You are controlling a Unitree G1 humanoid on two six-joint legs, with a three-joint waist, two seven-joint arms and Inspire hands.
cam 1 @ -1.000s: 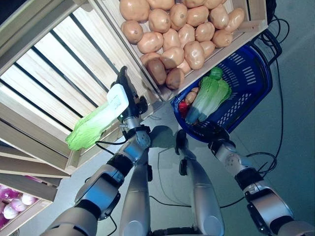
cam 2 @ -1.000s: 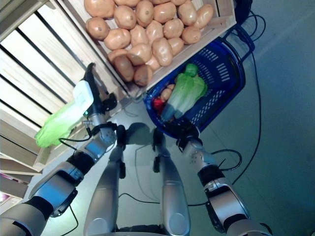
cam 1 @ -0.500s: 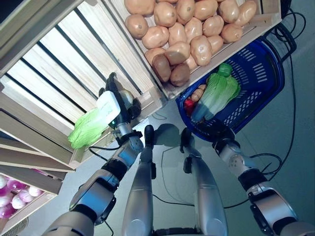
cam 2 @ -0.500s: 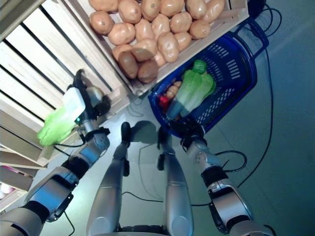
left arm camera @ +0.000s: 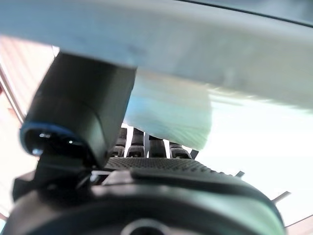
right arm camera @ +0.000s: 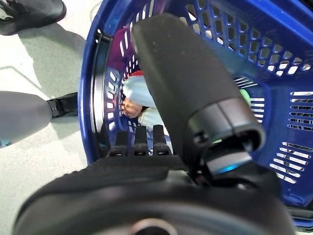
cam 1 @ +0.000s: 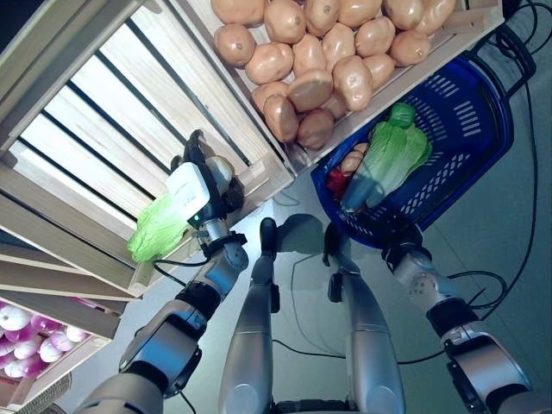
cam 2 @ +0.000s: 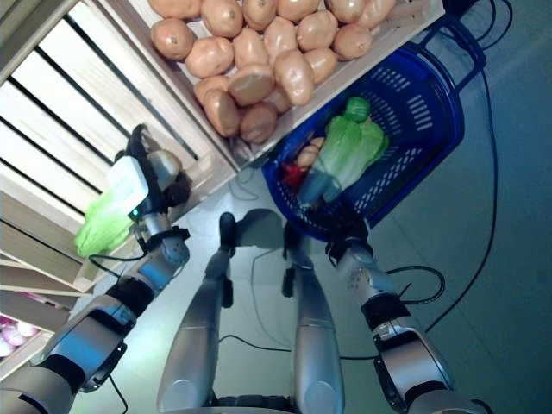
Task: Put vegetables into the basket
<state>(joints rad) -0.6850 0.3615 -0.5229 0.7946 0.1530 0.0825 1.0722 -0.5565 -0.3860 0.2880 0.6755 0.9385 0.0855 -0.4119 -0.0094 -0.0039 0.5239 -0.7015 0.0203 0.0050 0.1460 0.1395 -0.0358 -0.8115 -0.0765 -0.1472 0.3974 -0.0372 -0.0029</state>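
My left hand (cam 1: pixel 207 185) is open against a light green leafy cabbage (cam 1: pixel 157 231) at the front edge of the slatted wooden crate (cam 1: pixel 103 112). In the left wrist view the pale cabbage (left arm camera: pixel 171 115) sits between the thumb and the open fingers. The blue basket (cam 1: pixel 470 129) stands on the floor to the right. In it lie a green leafy cabbage (cam 1: pixel 388 159), a red vegetable (cam 1: pixel 336 183) and an orange-brown one (cam 1: pixel 352 160). My right hand (cam 1: pixel 398 245) is at the basket's near rim with straight fingers (right arm camera: pixel 139 142), open and empty.
The wooden stand's potato crate (cam 1: pixel 448 39) overhangs the basket's far side. Lower shelves of the stand (cam 1: pixel 52 293) run along the left. Grey floor (cam 1: pixel 517 241) lies to the right of the basket.
The view has shifted. My left hand has moved a little left along the slatted crate, at the cabbage. My right hand stays at the basket's rim.
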